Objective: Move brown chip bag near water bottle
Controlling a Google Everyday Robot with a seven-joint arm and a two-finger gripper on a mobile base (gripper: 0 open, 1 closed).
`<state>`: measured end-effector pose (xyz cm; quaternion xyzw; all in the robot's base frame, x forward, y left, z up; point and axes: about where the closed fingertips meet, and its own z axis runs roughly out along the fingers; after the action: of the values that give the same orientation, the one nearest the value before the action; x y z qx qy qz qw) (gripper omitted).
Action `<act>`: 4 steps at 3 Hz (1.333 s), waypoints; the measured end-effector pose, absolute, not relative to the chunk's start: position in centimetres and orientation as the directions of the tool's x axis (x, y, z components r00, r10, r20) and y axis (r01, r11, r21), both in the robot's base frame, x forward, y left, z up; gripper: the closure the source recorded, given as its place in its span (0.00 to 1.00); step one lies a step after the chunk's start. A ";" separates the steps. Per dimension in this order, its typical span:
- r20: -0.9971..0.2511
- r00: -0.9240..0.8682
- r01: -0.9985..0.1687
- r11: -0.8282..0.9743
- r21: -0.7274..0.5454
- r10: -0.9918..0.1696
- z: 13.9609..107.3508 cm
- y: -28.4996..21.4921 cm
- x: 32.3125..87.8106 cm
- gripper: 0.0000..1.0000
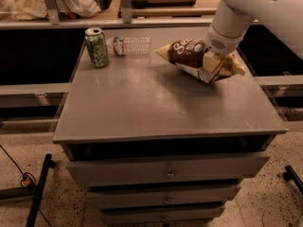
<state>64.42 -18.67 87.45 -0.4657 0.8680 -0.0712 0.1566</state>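
The brown chip bag (pixel 191 56) is dark brown and cream with white script. It is held lifted above the grey cabinet top (pixel 142 103), right of centre toward the back. My gripper (pixel 214 59) is shut on the bag's right part, under the white arm coming in from the upper right. The water bottle (pixel 130 45) lies on its side at the back of the top, left of the bag, its red-and-white label toward the left. The bag's left tip is a short gap from the bottle.
A green soda can (pixel 97 47) stands upright at the back left, beside the bottle. The cabinet has drawers (pixel 168 174) below the front edge. A shelf rail (pixel 142 22) runs behind the top. Black stand legs (pixel 38 193) are on the floor at left.
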 end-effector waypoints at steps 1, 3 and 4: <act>-0.216 -0.551 -0.743 0.592 -0.312 -0.806 88.0 -18.6 67.8 1.00; -0.236 -0.618 -0.674 0.660 -0.332 -0.750 87.5 -20.1 70.9 0.82; -0.239 -0.630 -0.662 0.672 -0.332 -0.739 87.2 -19.5 71.3 0.59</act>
<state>71.35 -19.50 87.23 -0.3905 0.8965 -0.1068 0.1799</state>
